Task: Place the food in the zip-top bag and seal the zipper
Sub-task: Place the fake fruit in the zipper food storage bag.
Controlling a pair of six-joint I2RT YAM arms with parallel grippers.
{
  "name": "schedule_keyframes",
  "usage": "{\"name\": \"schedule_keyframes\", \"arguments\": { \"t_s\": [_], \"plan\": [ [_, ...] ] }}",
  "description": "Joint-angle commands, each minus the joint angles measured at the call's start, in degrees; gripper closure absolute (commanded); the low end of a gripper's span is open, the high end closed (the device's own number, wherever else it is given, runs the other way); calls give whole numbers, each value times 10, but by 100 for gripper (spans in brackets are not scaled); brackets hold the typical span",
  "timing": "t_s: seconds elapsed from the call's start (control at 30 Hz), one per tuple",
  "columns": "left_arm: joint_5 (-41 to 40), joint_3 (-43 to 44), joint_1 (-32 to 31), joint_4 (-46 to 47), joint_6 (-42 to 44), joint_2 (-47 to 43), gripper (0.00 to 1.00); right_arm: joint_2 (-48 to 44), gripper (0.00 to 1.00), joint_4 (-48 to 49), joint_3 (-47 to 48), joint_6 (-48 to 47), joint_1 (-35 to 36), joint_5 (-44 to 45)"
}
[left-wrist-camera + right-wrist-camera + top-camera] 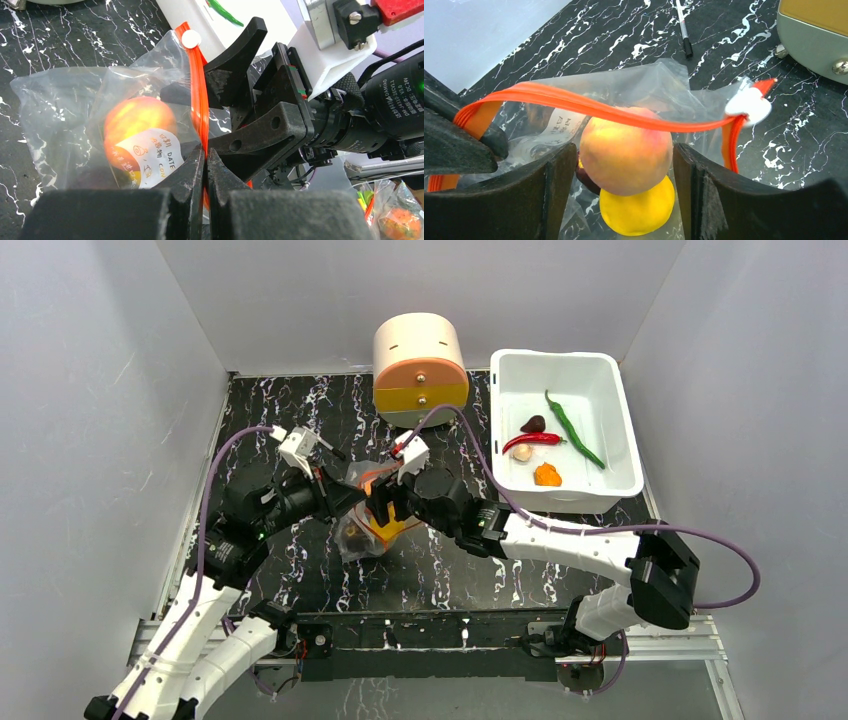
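Handling first: how will the zip-top bag [365, 530] take a grip?

— Poorly by its walls, I'd judge. It looks like thin, limp, slippery film that weighs almost nothing. The zipper [200, 100] is the stiffest part, so hold it there.

Where is it, and who has it?

— Mid-worktop [450, 570], left of the white tub [622, 440]. The left end effector [206, 165] is clenched on the zipper strip. The right end effector [624, 147] is at the mouth with its jaws spread wide. I can't tell if its pads touch anything.

And its look?

— Clear and crumpled, with a printed white label and an orange-red strip ending in a white slider [749, 104]. An orange round fruit [140, 120] and the yellow lemon [636, 212] show through. The toys look hard and smooth, likely to roll.

Left over?

— The green chili [572, 427], red chili [532, 441] and other pieces lie in the tub.
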Motion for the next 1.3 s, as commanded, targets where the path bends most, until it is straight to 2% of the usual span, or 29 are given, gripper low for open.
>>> {"name": "schedule_keyframes", "arguments": {
  "t_s": [0.0,0.23,0.57,0.77,0.87,1.03,1.13,1.27],
  "plan": [
    [-8,-12,-2,14,-11,-26,100,-5,30,36,-2,5,2,-6],
    [-31,-16,-2,-1,11,-24,100,-34,22,-16,9,28,2,-41],
    [-58,-30,-2,-8,48,-16,100,-83,19,-84,31,74,2,-102],
    [-88,-29,-2,-10,95,-6,100,-97,21,-130,70,81,2,-128],
    [-115,-47,-2,-10,125,-3,100,-106,21,-168,83,62,2,-60],
    [-114,-59,-2,6,154,-5,100,-106,25,-235,120,19,-1,40],
    [-141,-49,-2,7,168,4,100,-92,33,-281,158,1,-18,115],
    [-158,-44,-2,25,195,5,100,-75,45,-310,186,-39,-78,134]
  ]
}}
